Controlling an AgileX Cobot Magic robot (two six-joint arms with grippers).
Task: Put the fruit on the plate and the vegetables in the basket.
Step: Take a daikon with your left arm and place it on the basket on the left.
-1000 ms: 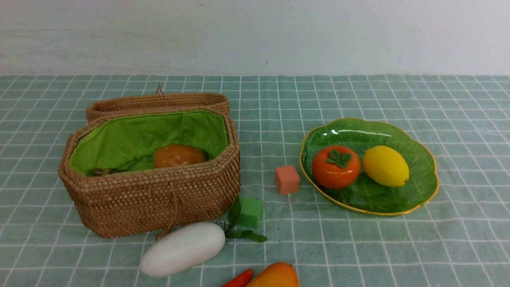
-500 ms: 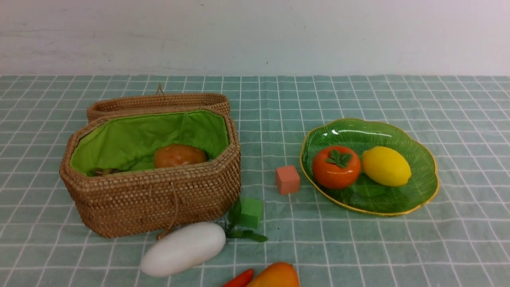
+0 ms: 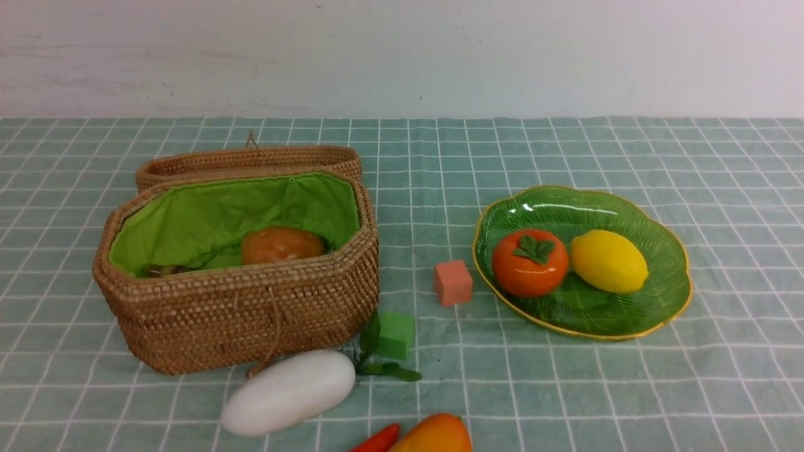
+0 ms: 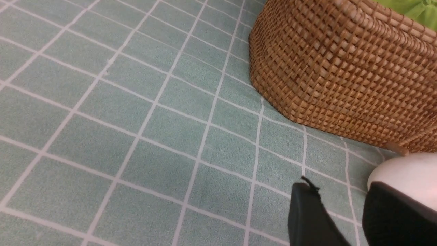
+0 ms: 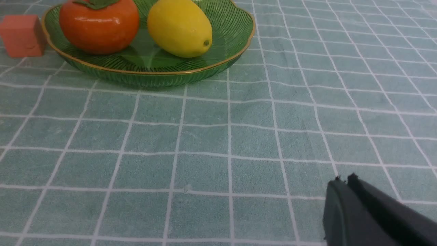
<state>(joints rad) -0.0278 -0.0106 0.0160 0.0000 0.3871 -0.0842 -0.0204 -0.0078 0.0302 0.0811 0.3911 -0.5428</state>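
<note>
OK, left fingers [image 4: 309,215] part open, empty; right fingers [image 5: 346,181] pinched shut, empty. My call: radish [image 3: 287,392] is the one to take, lower left of centre in the front view, on the counter [image 3: 628,389] just before the basket [image 3: 251,314]. It's smooth, white and fat, so I'd open wider, grip mid-body and lift clear of the rim. Mango [image 3: 433,434] and pepper [image 3: 377,439] lie at the bottom edge.

- The left gripper [image 4: 338,191] has its two black jaws standing apart, with a plain gap between the tips.
- The right gripper [image 5: 344,180] has its black jaws pressed together, tip against tip.
- Only the jaw tips show, each pair in its own wrist view; arms and wrists are out of sight.
</note>
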